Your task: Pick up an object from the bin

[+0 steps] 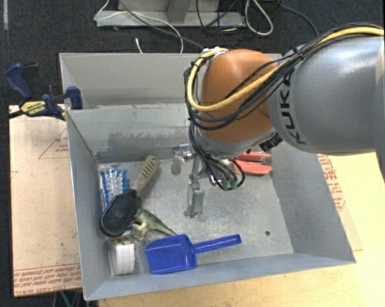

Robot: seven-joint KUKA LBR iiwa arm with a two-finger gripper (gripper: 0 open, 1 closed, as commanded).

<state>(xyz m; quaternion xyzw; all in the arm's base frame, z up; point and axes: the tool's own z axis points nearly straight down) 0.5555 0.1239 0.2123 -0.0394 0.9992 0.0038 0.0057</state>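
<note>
Nothing lifted yet: the claw [193,204] hangs low over the bare middle of the bin [297,205], open or closed I can't tell, the blue scoop [184,252] nearest, near the front wall.

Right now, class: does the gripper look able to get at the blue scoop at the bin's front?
Probably yes. The blue scoop lies uncovered on the bin floor, and the gripper hangs just behind it over a bare patch. Only the white roll sits close, beside its blade.
</note>
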